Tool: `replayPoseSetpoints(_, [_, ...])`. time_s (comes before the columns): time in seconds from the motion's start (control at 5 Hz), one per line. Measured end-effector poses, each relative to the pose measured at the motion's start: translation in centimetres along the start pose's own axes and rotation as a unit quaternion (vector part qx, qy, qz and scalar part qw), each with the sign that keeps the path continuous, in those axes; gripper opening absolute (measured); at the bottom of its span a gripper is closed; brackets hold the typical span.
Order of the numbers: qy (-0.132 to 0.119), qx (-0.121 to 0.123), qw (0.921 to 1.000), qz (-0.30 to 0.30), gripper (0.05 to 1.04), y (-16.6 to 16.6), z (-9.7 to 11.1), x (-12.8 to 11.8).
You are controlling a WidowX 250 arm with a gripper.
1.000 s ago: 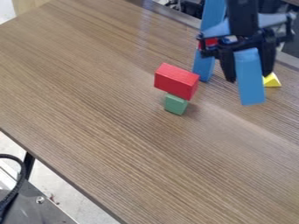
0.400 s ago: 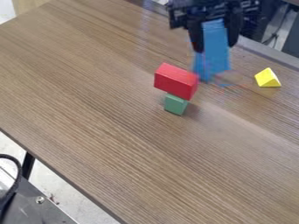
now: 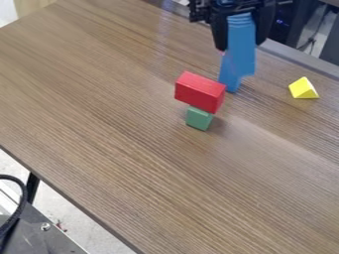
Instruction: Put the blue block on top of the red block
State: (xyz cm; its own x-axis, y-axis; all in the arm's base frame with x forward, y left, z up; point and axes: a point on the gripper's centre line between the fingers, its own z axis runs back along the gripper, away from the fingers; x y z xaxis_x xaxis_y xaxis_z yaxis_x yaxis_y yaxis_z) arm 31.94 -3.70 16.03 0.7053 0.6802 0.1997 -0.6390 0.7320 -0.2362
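Above the far side of the desk (image 3: 112, 114), the claw (image 3: 241, 43) pinches the long blue block (image 3: 243, 60) by its upper end. The block looks light, stiff and hardly fragile (smooth, perhaps slippery), so its flat sides suit gripping; the smaller red block (image 3: 198, 93) sits on a green block (image 3: 198, 118).
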Motion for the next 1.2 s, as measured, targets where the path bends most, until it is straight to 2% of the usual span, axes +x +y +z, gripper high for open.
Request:
replayPoseSetpoints(0.4, [-0.009,0.008,0.9999,0.001,0.583,0.6,-0.3,0.3])
replayPoseSetpoints(0.8, [-0.012,0.030,0.9994,0.011,0.583,2.1,-0.9,0.7])
replayPoseSetpoints(1.2, [-0.020,0.027,0.9992,0.023,0.583,2.6,-1.2,1.4])
